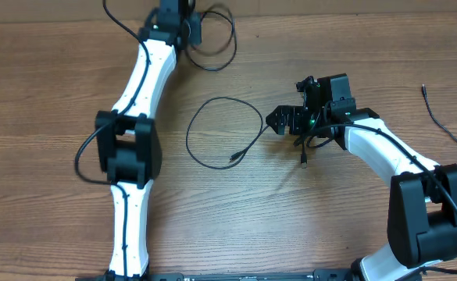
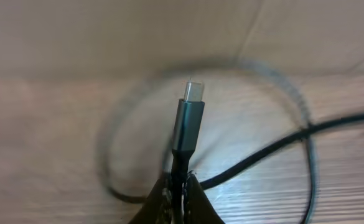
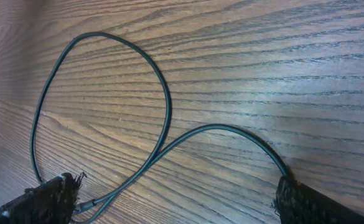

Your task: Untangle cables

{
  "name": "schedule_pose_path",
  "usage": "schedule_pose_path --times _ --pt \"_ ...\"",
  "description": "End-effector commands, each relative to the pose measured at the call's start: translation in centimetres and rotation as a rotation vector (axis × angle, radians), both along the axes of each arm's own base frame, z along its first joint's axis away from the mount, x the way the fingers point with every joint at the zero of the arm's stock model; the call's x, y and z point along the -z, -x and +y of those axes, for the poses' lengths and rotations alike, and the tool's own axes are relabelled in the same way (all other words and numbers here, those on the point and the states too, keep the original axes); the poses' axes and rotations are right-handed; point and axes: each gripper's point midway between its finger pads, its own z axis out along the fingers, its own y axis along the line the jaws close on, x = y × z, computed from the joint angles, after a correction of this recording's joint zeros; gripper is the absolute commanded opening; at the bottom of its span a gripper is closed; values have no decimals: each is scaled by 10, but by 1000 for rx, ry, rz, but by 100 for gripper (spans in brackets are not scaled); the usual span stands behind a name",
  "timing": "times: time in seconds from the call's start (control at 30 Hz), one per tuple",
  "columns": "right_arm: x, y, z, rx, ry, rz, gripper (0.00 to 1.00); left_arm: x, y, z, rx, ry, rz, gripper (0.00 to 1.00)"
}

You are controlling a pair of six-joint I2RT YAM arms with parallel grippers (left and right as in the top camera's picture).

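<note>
My left gripper [image 2: 180, 190] is shut on a black cable just below its grey plug [image 2: 191, 115], which sticks up past the fingertips. The rest of that cable [image 1: 226, 43] loops over the table near the top edge. A second thin black cable [image 1: 224, 129] lies in a loop at the table's middle, its plug [image 1: 233, 158] at the near end. My right gripper [image 3: 175, 202] stands open low over this loop [image 3: 163, 106]; one finger [image 3: 51, 199] is beside the crossed strands and the other finger [image 3: 312, 202] is over the far strand. It holds nothing.
A third thin cable [image 1: 447, 121] lies at the far right of the wooden table [image 1: 48, 86]. The left arm [image 1: 134, 133] stretches along the left side to the back edge. The right arm [image 1: 384, 152] curves in from the front right corner.
</note>
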Motion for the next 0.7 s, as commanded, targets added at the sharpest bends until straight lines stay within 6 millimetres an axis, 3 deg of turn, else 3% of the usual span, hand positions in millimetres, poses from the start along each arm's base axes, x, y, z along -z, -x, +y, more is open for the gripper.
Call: schedule_pose_path --times 0.0,0.17,0.3,0.37,0.5,0.67 --pt "-1 -1 0 -3 6 -8 100 61 6 -14 -46 38 94 4" --pt "-1 -1 0 -3 6 -8 100 100 13 -16 -100 59 158 4" --pt "-1 -1 0 -3 6 -8 100 100 13 -4 -204 72 152 5" --pt "-1 -1 0 -3 6 -8 100 99 13 -2 -211 64 149 10" --pt "-1 -1 0 -3 6 -8 100 101 16 -1 -218 63 165 25" --pt "-1 -1 0 -3 6 -8 100 65 5 -1 -218 84 111 57"
